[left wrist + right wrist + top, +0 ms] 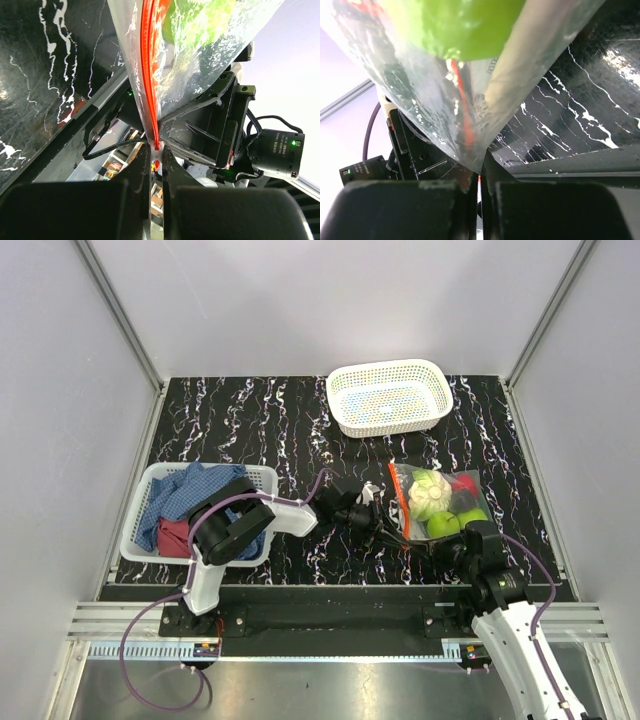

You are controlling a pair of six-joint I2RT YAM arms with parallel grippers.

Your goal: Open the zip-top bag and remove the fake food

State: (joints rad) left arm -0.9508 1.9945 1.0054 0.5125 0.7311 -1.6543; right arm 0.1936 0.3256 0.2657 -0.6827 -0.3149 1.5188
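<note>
**Both end effectors clamping the near end of the bag's zip strip**

Nearest in, the left end effector (156, 156) is pinching the near end of the orange-red zip strip (148, 75). Its fingers are pressing together with only the plastic between them. The right end effector (480, 172) is facing it from the opposite side. It is also closing tight on the near corner of the zip-top bag (440, 502), just beside the left one's hold.

From the top view, the bag is lying on the black marbled desk (300, 430), right of centre. Its zip strip is running near to far along the bag's left edge, with the far end leaning slightly leftward. The mouth is therefore pointing left, toward the left arm's side, and the closed bottom is pointing right. Whether the strip is sealed or parted is not showing clearly.

The fake food (445, 510) is sitting inside the bag. Two lime-green fruits (446, 526) are resting along the near side. A pale green-white cabbage-like piece (430, 495) is lying just beyond them, and a red piece (463, 483) is sitting toward the far right corner.

Well to the left, a white perforated basket (140, 518) is holding a blue cloth (195, 490) and a red cloth (175, 537), partly under the left arm. Farthest back, a second white basket (400, 426) is standing just beyond the bag.
</note>
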